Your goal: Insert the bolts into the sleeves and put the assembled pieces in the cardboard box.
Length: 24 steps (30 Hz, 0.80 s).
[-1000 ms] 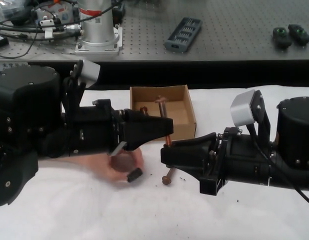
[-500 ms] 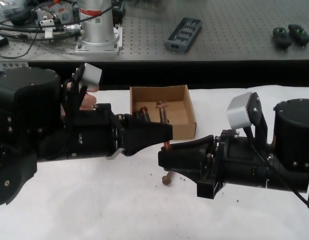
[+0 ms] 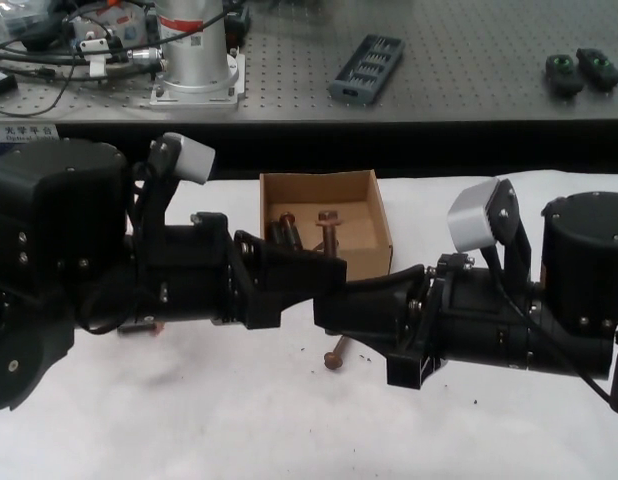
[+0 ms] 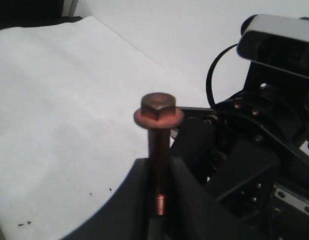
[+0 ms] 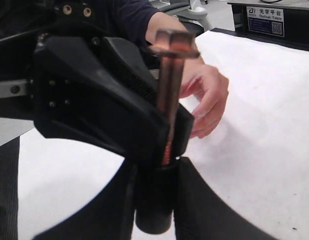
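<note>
Grippers meet just in front of the cardboard box (image 3: 377, 215) in the high view, the left gripper (image 3: 329, 270) tip against the right gripper (image 3: 327, 306); a loose bolt (image 3: 335, 353) lies on the white cloth (image 3: 289, 430) below. Left wrist view: its fingers clamp a copper bolt (image 4: 158, 145) upright, head up. Right wrist view: its fingers grip a black sleeve (image 5: 153, 215), the bolt's threaded end at the sleeve's top

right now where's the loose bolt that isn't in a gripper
In the high view the loose bolt lies on the white cloth on the camera side of the cardboard box, close by the right gripper.
</note>
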Tool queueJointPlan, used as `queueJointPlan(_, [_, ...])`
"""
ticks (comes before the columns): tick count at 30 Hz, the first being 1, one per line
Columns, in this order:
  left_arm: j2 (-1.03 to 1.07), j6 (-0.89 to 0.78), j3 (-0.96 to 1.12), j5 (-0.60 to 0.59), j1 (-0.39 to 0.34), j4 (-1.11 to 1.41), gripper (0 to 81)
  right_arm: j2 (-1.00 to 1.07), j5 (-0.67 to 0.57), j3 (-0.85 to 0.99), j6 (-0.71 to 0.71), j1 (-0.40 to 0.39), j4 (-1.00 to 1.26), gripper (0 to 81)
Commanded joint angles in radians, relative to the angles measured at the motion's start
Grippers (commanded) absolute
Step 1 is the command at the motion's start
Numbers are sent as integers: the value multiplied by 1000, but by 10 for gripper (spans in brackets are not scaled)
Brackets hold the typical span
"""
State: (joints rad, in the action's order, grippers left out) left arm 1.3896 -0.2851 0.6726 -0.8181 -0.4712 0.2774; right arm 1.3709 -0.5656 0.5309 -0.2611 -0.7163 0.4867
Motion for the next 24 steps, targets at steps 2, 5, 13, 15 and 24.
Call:
queueJointPlan(2, [-4,22,0,29,-2,-8,64,-6,-3,24,-8,-3,51,103])
queueJointPlan(5, [-4,22,0,19,-2,-6,265,-6,-3,24,-8,-3,51,103])
queueJointPlan(13, [-4,22,0,19,-6,-14,459,-6,-14,24,-11,30,51,103])
queueJointPlan(15, [-4,22,0,19,-6,-14,459,-6,-18,24,-16,36,51,103])
queueJointPlan(24, [-30,11,0,183,26,102,459,-6,-13,25,-38,75,34,103])
